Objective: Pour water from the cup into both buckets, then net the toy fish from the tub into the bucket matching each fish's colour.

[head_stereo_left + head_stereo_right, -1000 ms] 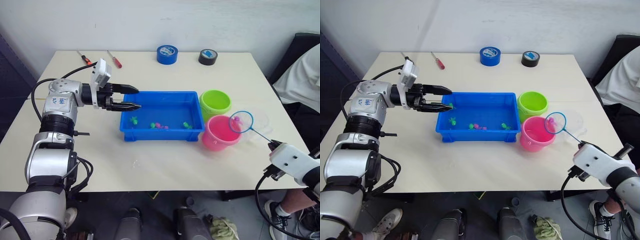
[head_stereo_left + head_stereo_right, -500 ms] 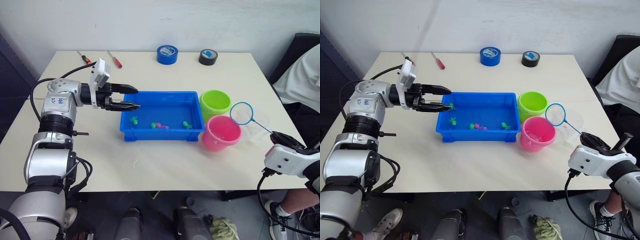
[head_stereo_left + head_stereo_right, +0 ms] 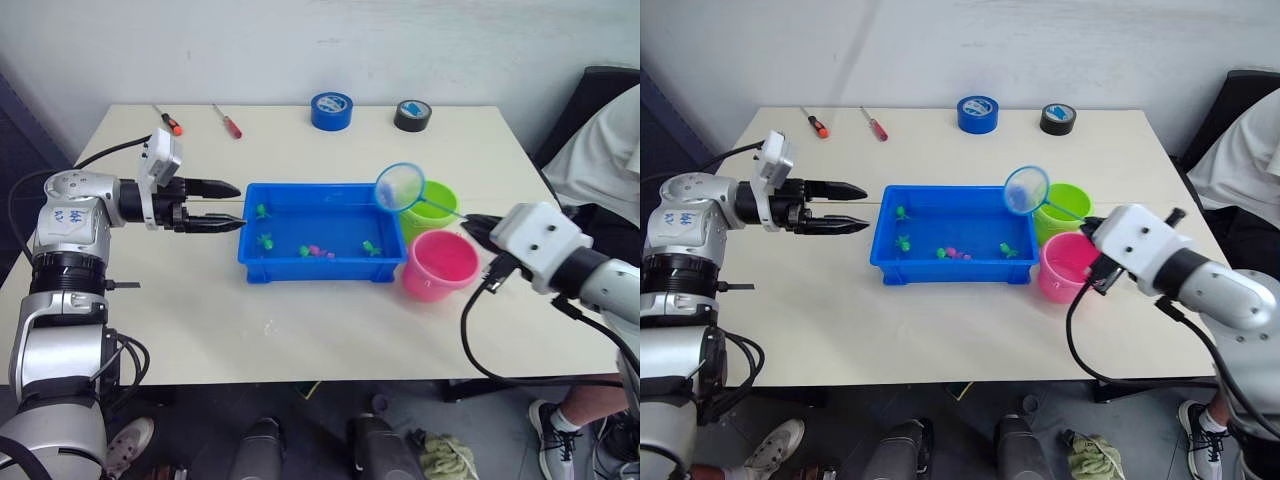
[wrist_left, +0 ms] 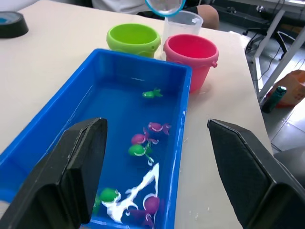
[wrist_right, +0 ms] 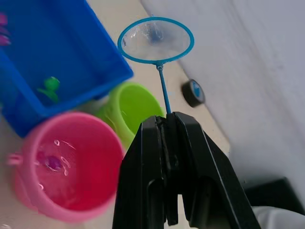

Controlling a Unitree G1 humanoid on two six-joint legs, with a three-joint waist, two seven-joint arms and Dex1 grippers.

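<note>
The blue tub (image 3: 320, 271) sits mid-table and holds several green and pink toy fish (image 3: 318, 250) in shallow water. Just right of it stand the green bucket (image 3: 442, 193) and, nearer, the pink bucket (image 3: 442, 262); a pink fish (image 5: 52, 163) lies in the pink one. The clear cup (image 4: 185, 21) stands to the right of the pink bucket. My right gripper (image 3: 468, 222) is shut on the handle of the net (image 3: 400, 187), whose empty hoop hangs over the tub's far right corner. My left gripper (image 3: 238, 207) is open at the tub's left end, just outside the rim.
A blue tape roll (image 3: 331, 110) and a black tape roll (image 3: 412, 115) lie at the table's far edge. Two screwdrivers (image 3: 227, 120) lie at the far left. A person in white (image 3: 600, 150) sits at the right side.
My right arm swung the net left, from beside the pink bucket to above the tub's right end. My left gripper drew back left off the tub's corner.
</note>
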